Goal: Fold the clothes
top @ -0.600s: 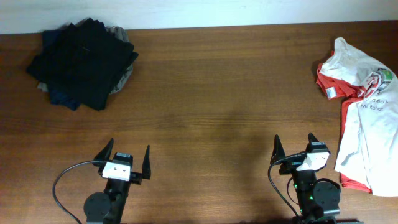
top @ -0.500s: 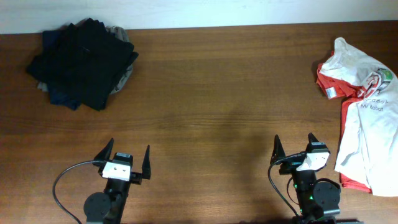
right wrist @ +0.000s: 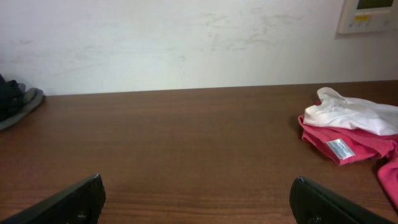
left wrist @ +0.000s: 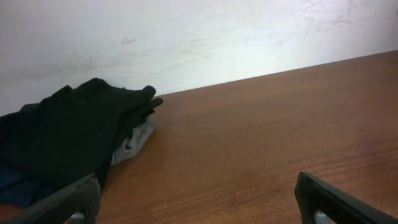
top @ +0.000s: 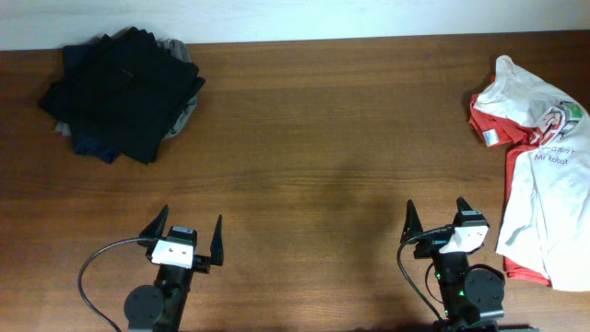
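A crumpled white T-shirt (top: 539,175) with a green-and-red badge and grey text lies at the table's right edge, on top of a red T-shirt (top: 489,129). Both also show at the right of the right wrist view, the white one (right wrist: 351,115) above the red one (right wrist: 345,146). My right gripper (top: 435,219) is open and empty near the front edge, left of the shirts and apart from them. My left gripper (top: 192,231) is open and empty near the front left. Each wrist view shows only bare wood between its own fingers.
A pile of black and navy folded garments (top: 120,92) sits at the back left corner and shows in the left wrist view (left wrist: 62,143). A white wall runs behind the brown wooden table (top: 323,157). A wall panel (right wrist: 370,15) hangs at the upper right.
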Controlling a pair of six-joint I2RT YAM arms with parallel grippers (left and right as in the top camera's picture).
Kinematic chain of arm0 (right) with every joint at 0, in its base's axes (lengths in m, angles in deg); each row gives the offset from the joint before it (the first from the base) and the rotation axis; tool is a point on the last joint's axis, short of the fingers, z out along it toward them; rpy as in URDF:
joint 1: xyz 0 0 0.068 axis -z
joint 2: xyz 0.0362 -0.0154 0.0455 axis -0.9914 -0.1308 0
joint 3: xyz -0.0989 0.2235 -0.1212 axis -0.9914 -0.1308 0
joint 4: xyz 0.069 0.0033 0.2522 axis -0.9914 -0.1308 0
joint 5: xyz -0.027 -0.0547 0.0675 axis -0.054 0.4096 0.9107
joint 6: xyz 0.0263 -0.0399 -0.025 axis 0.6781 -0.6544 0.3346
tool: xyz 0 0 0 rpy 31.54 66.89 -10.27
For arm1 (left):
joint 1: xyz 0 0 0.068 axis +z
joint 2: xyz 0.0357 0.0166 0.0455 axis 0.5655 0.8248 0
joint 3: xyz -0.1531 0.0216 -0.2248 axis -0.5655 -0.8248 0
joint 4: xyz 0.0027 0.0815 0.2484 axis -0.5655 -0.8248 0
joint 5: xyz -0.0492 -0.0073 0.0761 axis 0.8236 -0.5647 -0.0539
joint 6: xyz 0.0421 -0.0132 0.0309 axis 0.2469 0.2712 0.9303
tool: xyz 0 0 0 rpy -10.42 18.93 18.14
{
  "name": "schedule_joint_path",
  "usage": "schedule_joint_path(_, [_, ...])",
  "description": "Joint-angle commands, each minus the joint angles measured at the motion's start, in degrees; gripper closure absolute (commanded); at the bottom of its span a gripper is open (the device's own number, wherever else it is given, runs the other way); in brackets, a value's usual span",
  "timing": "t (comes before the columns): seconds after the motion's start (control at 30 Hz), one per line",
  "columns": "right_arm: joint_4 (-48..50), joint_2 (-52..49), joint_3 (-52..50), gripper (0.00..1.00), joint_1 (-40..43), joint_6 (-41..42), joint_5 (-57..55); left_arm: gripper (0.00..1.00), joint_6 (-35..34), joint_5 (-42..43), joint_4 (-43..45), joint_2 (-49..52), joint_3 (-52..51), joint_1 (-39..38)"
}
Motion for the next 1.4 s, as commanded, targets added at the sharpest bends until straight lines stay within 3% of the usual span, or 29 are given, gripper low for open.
schedule_joint_path(0.0, [-0.3, 0.6, -0.3, 0.02, -0.3, 0.1, -1.7, 0.01, 1.1, 0.5, -0.2, -0.4, -0.2, 0.2])
schedule_joint_path(0.97, [1.0, 0.6, -0.3, 0.02, -0.3, 0.8, -1.6, 0.01, 1.1, 0.5, -0.2, -0.4, -0.2, 0.2])
schedule_joint_path(1.0, [1.9, 0.6, -0.3, 0.02, -0.3, 2.4, -0.4, 0.01, 1.1, 0.5, -0.2, -0.4, -0.2, 0.2])
schedule_joint_path(1.03, [2.5, 0.6, -0.3, 0.02, -0.4, 13.3, 11.5, 0.01, 1.1, 0.5, -0.2, -0.4, -0.2, 0.2])
schedule_joint_path(1.13, [1.4, 0.6, -0.3, 0.02, -0.4, 27.3, 32.0, 0.01, 1.1, 0.5, -0.2, -0.4, -0.2, 0.2])
schedule_joint_path(1.3, [9.4, 0.6, -0.3, 0.02, -0.4, 42.5, 35.6, 0.01, 1.1, 0.5, -0.2, -0.4, -0.2, 0.2])
schedule_joint_path(1.37, [16.5, 0.6, -0.3, 0.02, -0.4, 44.5, 35.8, 0.01, 1.1, 0.5, -0.2, -0.4, -0.2, 0.2])
